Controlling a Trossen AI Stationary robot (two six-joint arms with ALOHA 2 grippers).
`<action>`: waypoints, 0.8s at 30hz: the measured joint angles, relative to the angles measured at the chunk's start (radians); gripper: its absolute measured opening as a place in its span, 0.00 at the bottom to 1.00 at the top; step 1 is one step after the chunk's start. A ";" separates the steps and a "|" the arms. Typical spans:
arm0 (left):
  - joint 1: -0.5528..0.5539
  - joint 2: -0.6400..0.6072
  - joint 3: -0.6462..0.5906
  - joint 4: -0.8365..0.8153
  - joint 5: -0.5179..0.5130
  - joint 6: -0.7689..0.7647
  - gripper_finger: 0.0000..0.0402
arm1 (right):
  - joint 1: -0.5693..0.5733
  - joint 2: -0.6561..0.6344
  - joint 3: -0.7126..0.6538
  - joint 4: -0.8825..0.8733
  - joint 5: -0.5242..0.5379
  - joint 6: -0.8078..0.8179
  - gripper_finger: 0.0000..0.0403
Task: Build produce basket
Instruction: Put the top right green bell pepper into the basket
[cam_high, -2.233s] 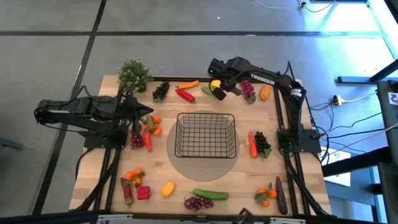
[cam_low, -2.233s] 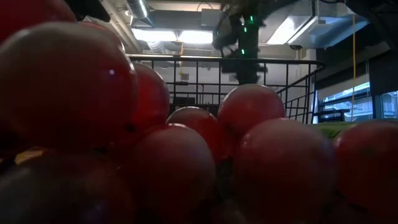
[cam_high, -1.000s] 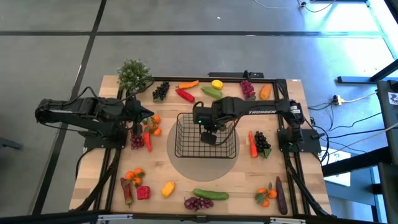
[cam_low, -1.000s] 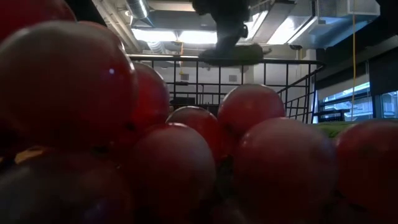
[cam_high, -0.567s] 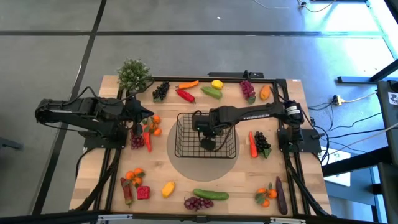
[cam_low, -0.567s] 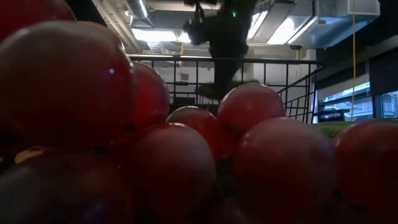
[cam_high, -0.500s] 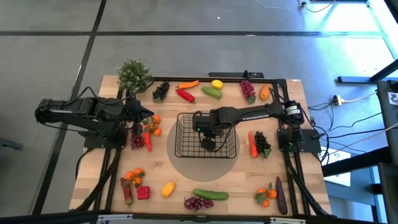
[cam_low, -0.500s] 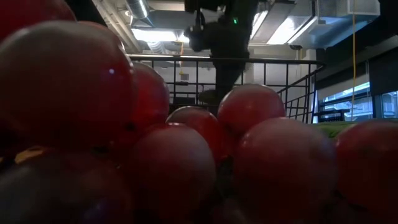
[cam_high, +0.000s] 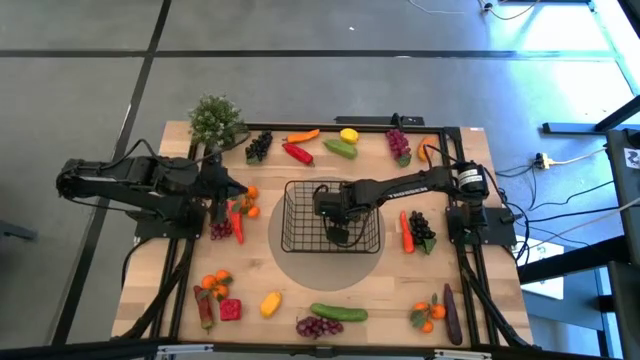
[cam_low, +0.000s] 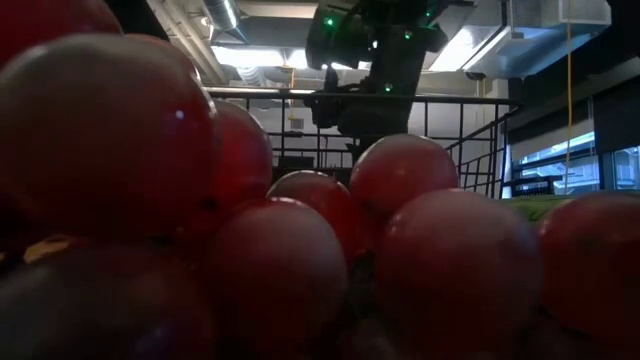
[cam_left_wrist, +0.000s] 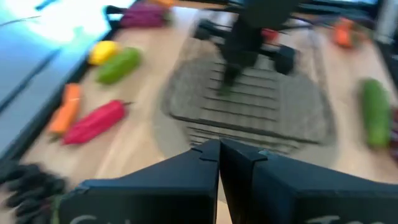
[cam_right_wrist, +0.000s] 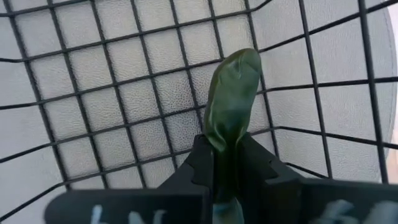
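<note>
Green pepper (cam_right_wrist: 229, 102) is now down inside the basket (cam_high: 300, 238) mid-frame, right claw (cam_right_wrist: 224, 163) still pinching it, so letting go comes next; left claw (cam_left_wrist: 219, 154) pressed together.

A cluster of glossy red-purple toy grapes (cam_low: 250, 230) fills most of the low view, hiding the table and the lower part of the black wire-grid basket (cam_low: 480, 120). The left wrist view is blurred throughout.
</note>
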 joint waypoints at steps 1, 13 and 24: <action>0.000 0.000 0.000 0.000 0.035 0.009 0.00 | -0.001 0.000 0.000 -0.001 0.005 0.000 0.06; 0.001 0.000 0.000 0.000 0.086 0.027 0.00 | -0.011 0.000 0.000 0.020 -0.013 0.013 0.21; 0.001 0.000 0.000 0.000 0.086 0.025 0.00 | -0.011 0.000 0.000 0.054 -0.013 0.057 0.21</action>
